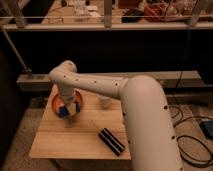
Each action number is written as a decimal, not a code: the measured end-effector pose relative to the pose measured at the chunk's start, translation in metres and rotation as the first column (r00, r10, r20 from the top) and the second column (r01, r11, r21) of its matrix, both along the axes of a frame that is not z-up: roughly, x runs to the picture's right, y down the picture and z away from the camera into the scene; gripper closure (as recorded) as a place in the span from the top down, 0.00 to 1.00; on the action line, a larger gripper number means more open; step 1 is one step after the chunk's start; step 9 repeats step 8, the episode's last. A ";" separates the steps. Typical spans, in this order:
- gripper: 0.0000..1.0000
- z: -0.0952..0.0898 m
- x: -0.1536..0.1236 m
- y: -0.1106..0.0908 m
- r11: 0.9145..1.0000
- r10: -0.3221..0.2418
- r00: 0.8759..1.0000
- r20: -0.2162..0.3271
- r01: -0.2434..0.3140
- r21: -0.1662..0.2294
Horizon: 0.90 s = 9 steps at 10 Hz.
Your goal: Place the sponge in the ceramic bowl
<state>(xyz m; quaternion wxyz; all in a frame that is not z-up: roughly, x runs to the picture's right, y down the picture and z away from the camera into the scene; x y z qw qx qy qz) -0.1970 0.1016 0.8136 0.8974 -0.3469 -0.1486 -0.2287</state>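
Gripper: two-finger gripper (69, 113) at the end of the white robot arm (100, 86), low over the near rim of the bowl, closed on the sponge.
Sponge: small bright blue soft sponge (63, 112), held at the gripper's tip, overlapping the bowl's front edge; whether touching the bowl, cannot tell.
Bowl: shallow round orange-brown glossy ceramic bowl (56, 102), on the far left part of the light wooden table (75, 142).
Cup: small translucent whitish cup (105, 102), right of the bowl, apart from it.
Block: black block with white stripes (111, 141), lying flat near the table's front right.
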 end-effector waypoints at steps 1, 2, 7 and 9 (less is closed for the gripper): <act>0.01 0.001 -0.001 -0.001 1.000 0.002 1.000 -0.002 -0.002 0.000; 0.01 0.001 -0.002 -0.002 1.000 0.005 1.000 -0.006 -0.005 0.000; 0.01 0.004 -0.007 -0.006 1.000 0.010 1.000 -0.020 -0.010 0.000; 0.01 0.004 -0.007 -0.007 1.000 0.010 1.000 -0.023 -0.010 -0.001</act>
